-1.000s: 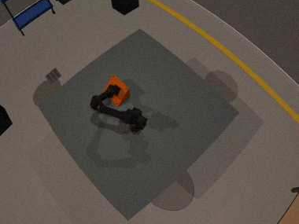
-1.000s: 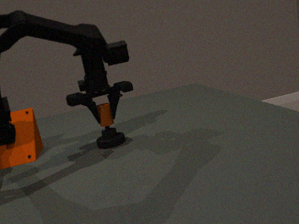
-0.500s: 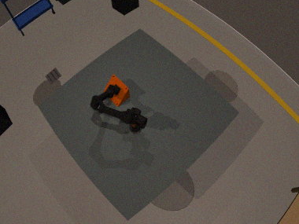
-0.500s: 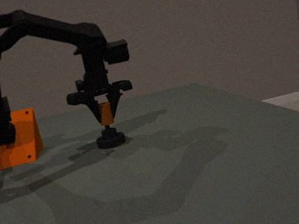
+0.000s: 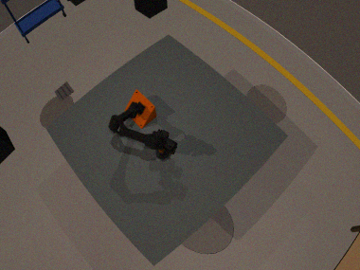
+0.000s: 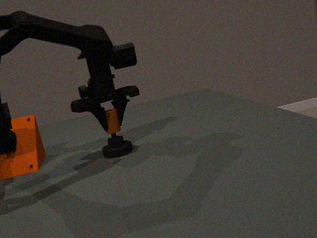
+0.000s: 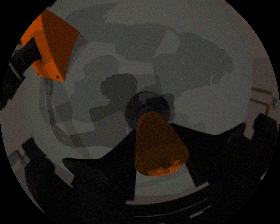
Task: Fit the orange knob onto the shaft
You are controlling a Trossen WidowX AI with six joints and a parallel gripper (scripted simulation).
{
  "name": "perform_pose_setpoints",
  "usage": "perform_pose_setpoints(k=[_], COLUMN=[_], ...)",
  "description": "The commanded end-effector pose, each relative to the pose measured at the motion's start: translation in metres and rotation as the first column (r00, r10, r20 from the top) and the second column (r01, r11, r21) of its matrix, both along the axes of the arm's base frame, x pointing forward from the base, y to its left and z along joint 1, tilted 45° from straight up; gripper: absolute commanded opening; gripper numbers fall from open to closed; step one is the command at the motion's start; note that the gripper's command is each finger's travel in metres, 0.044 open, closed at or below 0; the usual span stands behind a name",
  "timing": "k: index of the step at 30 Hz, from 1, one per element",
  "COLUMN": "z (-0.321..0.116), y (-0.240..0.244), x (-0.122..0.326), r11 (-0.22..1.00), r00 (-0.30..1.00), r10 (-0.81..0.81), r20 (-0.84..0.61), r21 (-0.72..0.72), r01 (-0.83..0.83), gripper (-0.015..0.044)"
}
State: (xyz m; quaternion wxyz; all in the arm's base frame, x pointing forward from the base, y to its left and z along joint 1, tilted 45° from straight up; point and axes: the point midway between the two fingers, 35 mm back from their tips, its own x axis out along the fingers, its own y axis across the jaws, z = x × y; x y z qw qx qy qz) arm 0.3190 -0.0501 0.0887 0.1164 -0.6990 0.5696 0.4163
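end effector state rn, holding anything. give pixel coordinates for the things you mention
End effector (image 5: 164,152) (image 6: 113,124) (image 7: 153,130): closed on the orange knob (image 6: 113,122) (image 7: 159,147), above the round pedestal (image 6: 118,149) (image 7: 134,107).

from here the far end of the shaft (image 6: 113,134) is lost to sight at the orange knob's (image 6: 113,122) (image 7: 159,147) underside, and its flat side can't be made out. the exterior view's left edge cuts off part of the orange base (image 6: 25,149).
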Motion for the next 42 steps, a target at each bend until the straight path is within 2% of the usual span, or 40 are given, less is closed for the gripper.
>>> perform_pose_setpoints(k=[1, 20, 28, 42], z=[-0.0008, 0.0027, 0.0022, 0.0002], y=[-0.0009, 0.0016, 0.0008, 0.0002], x=[-0.0008, 0.0015, 0.0026, -0.0007], r11=[1.0, 1.0, 0.989, 0.988], r00=[1.0, 1.0, 0.978, 0.977], r10=[0.006, 0.006, 0.149, 0.154], r20=[-0.004, -0.004, -0.145, -0.15], r21=[-0.002, -0.002, 0.008, 0.009], r01=[-0.006, -0.006, -0.149, -0.154], gripper=[0.0, 0.0, 0.0, 0.0])
